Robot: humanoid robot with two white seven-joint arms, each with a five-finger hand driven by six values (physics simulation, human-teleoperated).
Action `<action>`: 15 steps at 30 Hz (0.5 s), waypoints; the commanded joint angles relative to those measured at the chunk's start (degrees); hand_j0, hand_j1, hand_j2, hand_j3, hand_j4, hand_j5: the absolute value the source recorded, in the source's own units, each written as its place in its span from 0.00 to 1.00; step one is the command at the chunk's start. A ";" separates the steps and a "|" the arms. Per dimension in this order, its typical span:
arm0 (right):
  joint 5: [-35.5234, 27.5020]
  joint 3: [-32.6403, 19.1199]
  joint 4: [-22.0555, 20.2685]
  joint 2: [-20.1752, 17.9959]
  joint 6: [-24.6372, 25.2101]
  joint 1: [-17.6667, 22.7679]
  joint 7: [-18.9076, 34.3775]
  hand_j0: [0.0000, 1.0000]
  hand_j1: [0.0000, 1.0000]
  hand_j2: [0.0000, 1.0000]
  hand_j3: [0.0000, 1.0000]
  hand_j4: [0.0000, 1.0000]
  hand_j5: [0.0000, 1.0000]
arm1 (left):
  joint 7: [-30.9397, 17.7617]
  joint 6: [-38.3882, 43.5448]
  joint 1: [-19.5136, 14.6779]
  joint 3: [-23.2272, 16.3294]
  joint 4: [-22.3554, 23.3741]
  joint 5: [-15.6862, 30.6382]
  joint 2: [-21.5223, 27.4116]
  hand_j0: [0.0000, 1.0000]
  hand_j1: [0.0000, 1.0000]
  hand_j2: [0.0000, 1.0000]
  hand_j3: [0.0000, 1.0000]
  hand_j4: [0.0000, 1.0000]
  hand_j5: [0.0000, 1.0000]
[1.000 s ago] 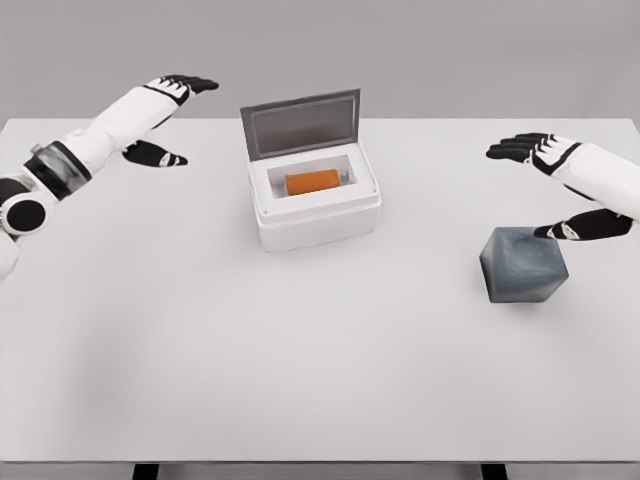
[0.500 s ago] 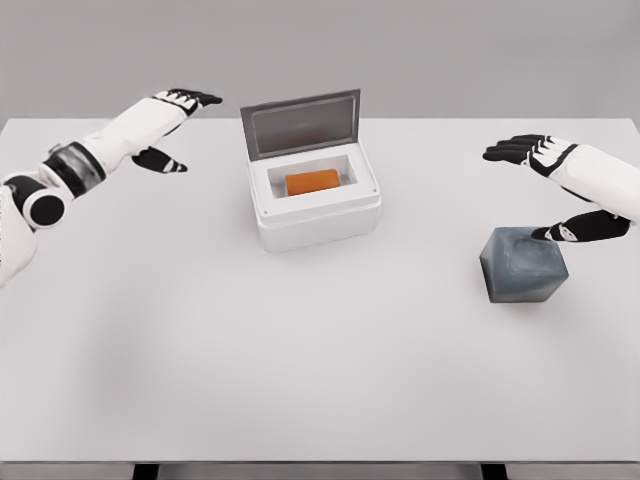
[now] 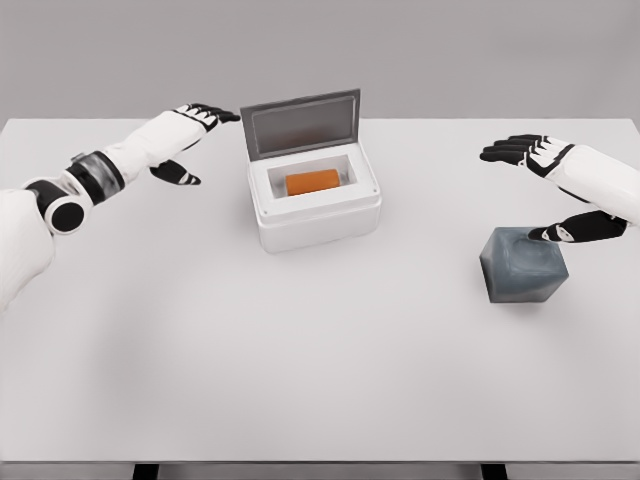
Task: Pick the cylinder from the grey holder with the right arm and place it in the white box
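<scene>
An orange cylinder [image 3: 313, 182] lies on its side inside the white box [image 3: 315, 218], whose grey lid [image 3: 301, 123] stands raised at the back. The grey holder [image 3: 523, 264] sits on the table at the right with nothing in it. My right hand [image 3: 535, 190] hovers just above and behind the holder, fingers spread, thumb near the holder's top edge, holding nothing. My left hand [image 3: 195, 140] is stretched out close to the lid's left edge, fingers spread and holding nothing.
The white table [image 3: 300, 360] spreads wide in front of the box and holder. Its front edge runs along the bottom of the view, with dark legs [image 3: 146, 470] showing below.
My left arm has swung to the right, bringing its hand close to the box lid. The right hand has barely shifted. Cylinder, box and holder have stayed put.
</scene>
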 commanded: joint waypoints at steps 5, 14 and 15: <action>-0.43 0.00 -0.04 -0.07 0.17 0.00 -0.03 1.00 1.00 1.00 1.00 1.00 1.00 | 0.10 -0.01 0.00 0.30 -0.36 0.03 0.41 1.00 1.00 1.00 1.00 1.00 1.00; -0.34 0.00 -0.04 0.01 0.17 0.00 -0.03 1.00 1.00 1.00 1.00 1.00 1.00 | 0.36 -0.01 -0.79 0.39 -1.42 0.03 0.58 1.00 1.00 1.00 1.00 1.00 1.00; -0.34 0.00 -0.04 -0.07 0.17 0.00 -0.03 1.00 1.00 1.00 1.00 1.00 1.00 | 0.36 -0.01 -0.79 0.39 -1.59 0.03 0.58 1.00 1.00 1.00 1.00 1.00 1.00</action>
